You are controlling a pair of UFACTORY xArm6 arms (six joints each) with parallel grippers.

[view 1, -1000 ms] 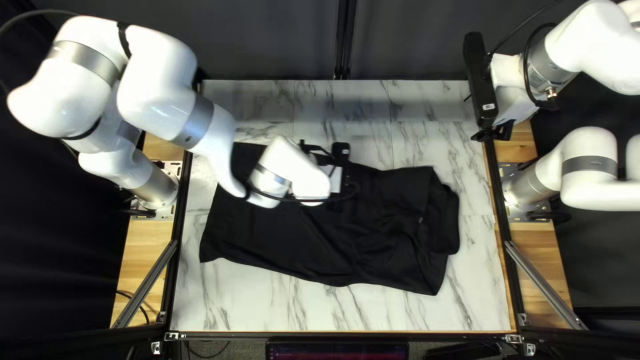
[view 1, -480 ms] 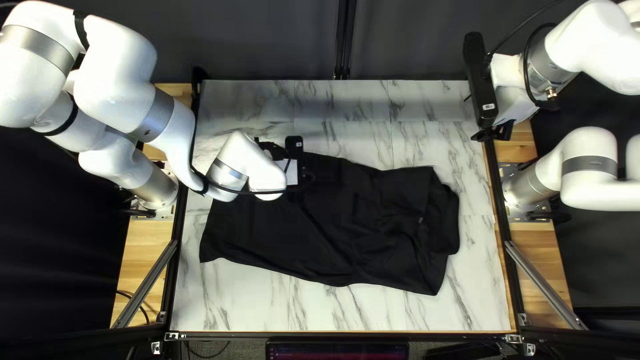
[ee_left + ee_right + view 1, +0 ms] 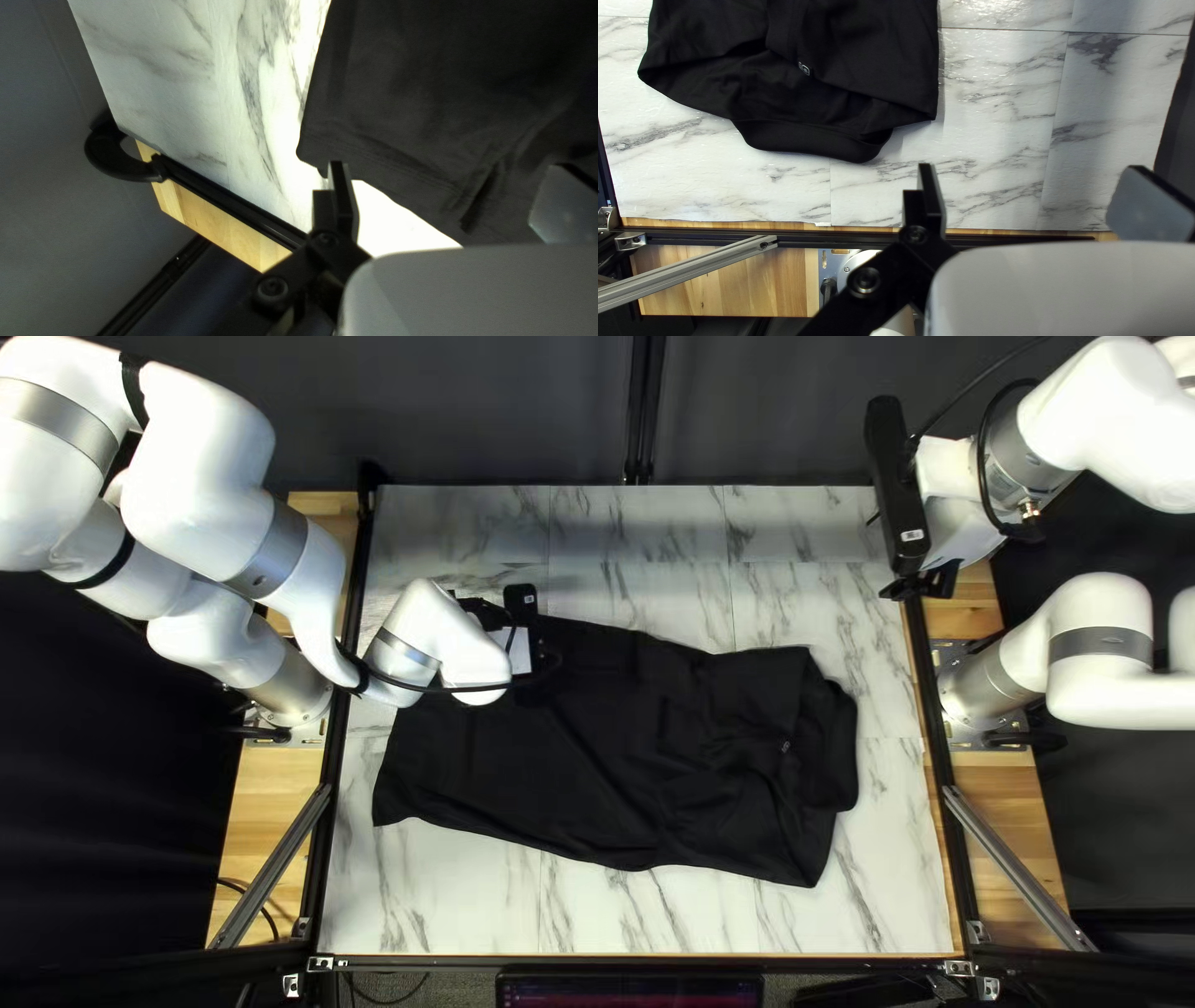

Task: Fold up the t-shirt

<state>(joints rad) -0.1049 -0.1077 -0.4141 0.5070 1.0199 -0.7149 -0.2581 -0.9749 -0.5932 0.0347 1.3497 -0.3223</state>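
1. The black t-shirt [image 3: 747, 747] lies on the marble-patterned tabletop [image 3: 647, 915], its long axis running left to right in the top left view, bunched end at the right.
2. The left gripper [image 3: 448, 167] has its fingers spread, grasping nothing; a hem corner [image 3: 319, 146] lies just ahead of one fingertip.
3. The right gripper [image 3: 1032, 167] is also released, well apart from the t-shirt.
4. The left is nearer that hem; folding lengthwise probably calls for it to pinch there.
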